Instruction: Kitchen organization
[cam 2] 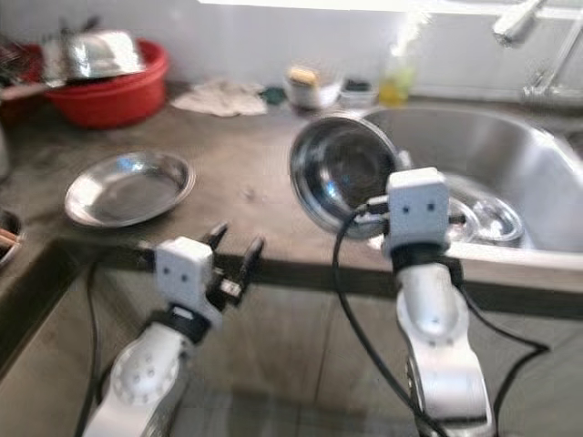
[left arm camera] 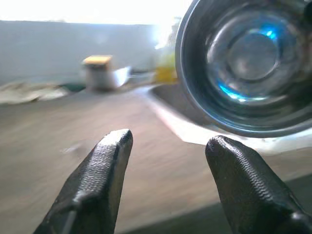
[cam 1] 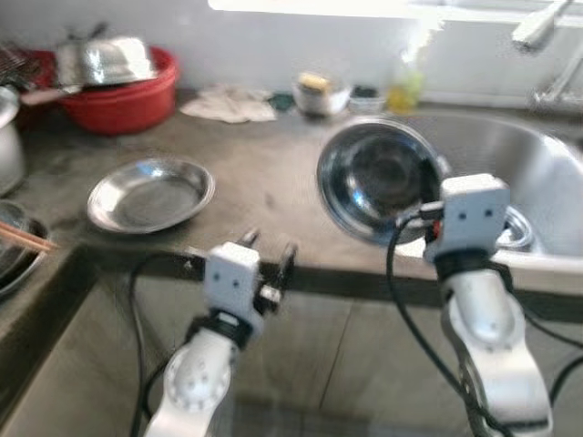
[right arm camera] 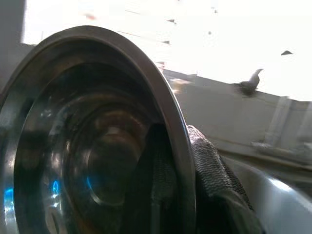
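A steel bowl is held tilted on its side over the counter edge beside the sink, its hollow facing me. My right gripper is shut on the bowl's rim, one finger inside and one textured finger outside. My left gripper hovers open at the counter's front edge, lower and to the left of the bowl, with nothing between its fingers. In the left wrist view the bowl hangs ahead of that gripper. A shallow steel plate lies on the counter at the left.
A red basin with steel dishes stands at the back left. A crumpled cloth, a small bowl with a sponge and a yellow bottle line the back wall. A tap rises over the sink. More steel dishes lie in the sink.
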`<state>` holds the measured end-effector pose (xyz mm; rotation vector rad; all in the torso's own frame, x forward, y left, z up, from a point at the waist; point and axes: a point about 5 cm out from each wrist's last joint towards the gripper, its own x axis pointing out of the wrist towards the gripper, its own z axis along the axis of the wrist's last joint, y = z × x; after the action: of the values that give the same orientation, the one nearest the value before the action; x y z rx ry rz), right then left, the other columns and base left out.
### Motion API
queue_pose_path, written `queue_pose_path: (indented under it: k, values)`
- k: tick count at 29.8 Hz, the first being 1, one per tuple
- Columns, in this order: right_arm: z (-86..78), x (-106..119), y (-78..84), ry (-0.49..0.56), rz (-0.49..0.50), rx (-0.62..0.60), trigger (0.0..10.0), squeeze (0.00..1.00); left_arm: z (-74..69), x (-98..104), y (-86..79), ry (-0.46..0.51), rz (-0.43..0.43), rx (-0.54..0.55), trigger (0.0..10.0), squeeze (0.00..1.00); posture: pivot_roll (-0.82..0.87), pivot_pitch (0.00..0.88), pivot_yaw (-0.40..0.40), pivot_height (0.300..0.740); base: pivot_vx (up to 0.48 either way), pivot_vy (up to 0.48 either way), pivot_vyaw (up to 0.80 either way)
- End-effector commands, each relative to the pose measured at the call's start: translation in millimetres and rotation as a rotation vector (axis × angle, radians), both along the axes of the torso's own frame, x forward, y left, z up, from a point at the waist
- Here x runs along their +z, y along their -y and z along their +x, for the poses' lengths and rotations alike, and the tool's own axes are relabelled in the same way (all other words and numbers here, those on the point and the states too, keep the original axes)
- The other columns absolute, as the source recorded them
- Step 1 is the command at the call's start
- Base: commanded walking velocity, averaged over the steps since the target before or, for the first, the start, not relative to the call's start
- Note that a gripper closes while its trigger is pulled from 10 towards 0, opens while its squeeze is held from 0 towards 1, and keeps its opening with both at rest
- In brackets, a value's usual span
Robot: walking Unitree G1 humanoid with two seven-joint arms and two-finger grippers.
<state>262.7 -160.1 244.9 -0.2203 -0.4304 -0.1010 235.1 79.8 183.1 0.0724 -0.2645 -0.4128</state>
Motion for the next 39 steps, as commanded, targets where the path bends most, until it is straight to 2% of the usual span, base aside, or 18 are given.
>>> queue_pose_path:
  k: [1,3,10,21,27,34,39]
  values:
    - [-0.8,5,-6.6,0.023,0.005,0.028,10.0,0.0,-1.9,-1,-5.8,0.003,0.019,0.019,10.0,0.0,0.14,0.096,-0.016,0.74,0.27,-0.36,0.0]
    - [1.0,5,-7.1,0.018,0.019,0.03,10.0,0.0,-2.9,-3,-5.5,0.01,0.054,0.022,10.0,0.0,0.14,0.096,-0.015,0.74,0.135,-0.39,0.0]
    - [4.7,5,-6.1,0.001,0.041,0.034,10.0,0.0,-3.1,-4,-3.9,-0.006,0.045,0.008,10.0,0.0,0.15,0.096,-0.018,0.74,0.0,-0.418,0.0]
    - [7.2,8,-6.6,0.007,0.04,0.047,10.0,0.0,-3.2,-7,-3.7,-0.007,0.065,0.005,10.0,0.0,0.14,0.085,-0.019,0.74,0.325,-0.349,0.0]
    - [11.9,12,-8.7,0.009,0.03,0.079,10.0,0.0,-6.9,-10,-2.4,0.012,0.113,-0.026,10.0,0.0,0.15,0.076,-0.02,0.74,0.372,-0.299,0.0]
    - [16.8,19,-5.5,0.011,0.029,0.095,10.0,0.0,-6.7,-13,-3.9,-0.022,0.083,-0.012,10.0,0.0,0.14,0.071,-0.02,0.74,0.431,0.0,0.0]
    - [23.9,26,-5.6,0.0,0.04,0.145,10.0,0.0,-5.0,-15,-5.1,-0.046,0.06,-0.005,10.0,0.0,0.15,0.072,-0.025,0.74,0.0,0.0,0.0]
